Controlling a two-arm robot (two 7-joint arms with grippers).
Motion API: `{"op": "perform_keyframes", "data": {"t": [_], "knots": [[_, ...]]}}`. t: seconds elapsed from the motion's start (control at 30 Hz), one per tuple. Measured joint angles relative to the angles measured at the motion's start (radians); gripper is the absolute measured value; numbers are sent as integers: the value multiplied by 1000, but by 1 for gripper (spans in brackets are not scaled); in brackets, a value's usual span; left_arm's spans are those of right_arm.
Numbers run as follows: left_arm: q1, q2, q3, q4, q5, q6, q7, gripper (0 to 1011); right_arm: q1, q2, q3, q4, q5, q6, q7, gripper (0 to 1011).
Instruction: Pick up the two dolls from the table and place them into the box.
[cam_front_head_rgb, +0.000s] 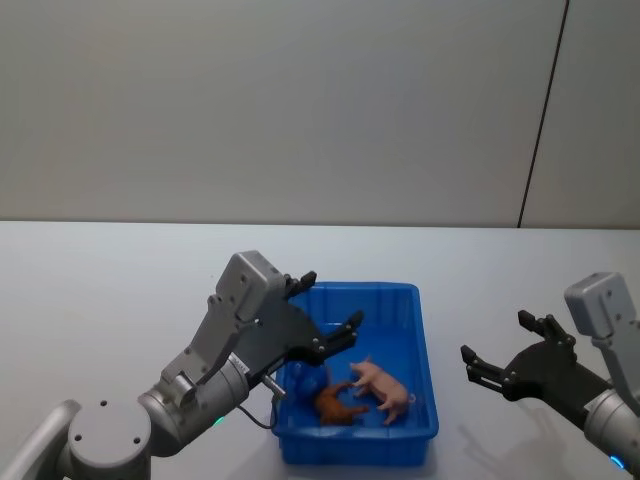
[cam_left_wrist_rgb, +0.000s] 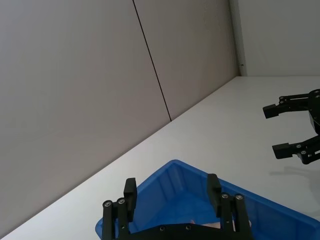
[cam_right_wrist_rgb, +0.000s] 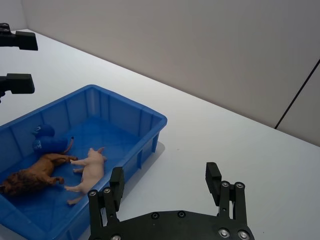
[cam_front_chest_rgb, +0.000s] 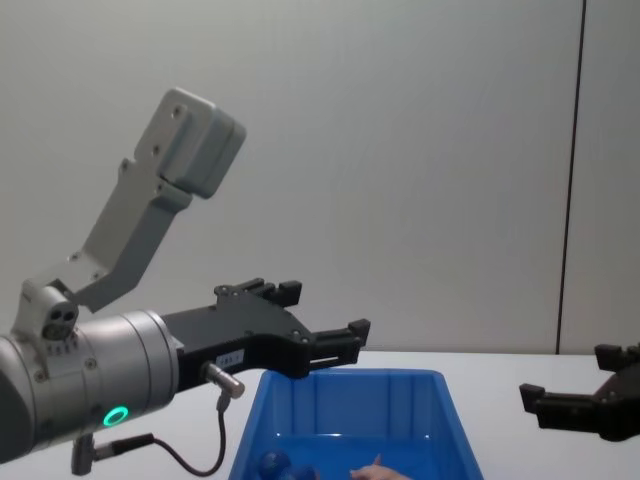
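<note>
From my seat, both dolls already lie inside the box (cam_front_head_rgb: 420, 330): the pink doll (cam_front_head_rgb: 382, 385) and the brown doll (cam_front_head_rgb: 338, 405) lie close together on its floor, limbs near or touching, with a dark blue rounded toy (cam_right_wrist_rgb: 46, 140) just beside the brown one, toward the left side of the box. The box itself rests on the white worktop (cam_front_head_rgb: 100, 290), between my two arms.

The left end effector (cam_front_head_rgb: 327, 313) hangs over the left part of the box, above the rim, fingers spread and holding nothing. The right end effector (cam_front_head_rgb: 505, 358) hovers above bare worktop to the right of the box, well apart from it — also spread and empty.

I judge the placing step done; nothing of the task's things is left on the worktop as far as I can see. What remains, I think, is only to pull both arms away. For the left arm that calls for care — lift straight up first so the fingers clear the rim without nudging the box.
</note>
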Motion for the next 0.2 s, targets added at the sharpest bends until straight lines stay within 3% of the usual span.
{"op": "perform_keyframes", "data": {"t": [0.2], "knots": [[-1, 0, -1, -7, -4, -5, 0, 994, 0, 0, 0, 0, 0, 0, 0, 1001]]}}
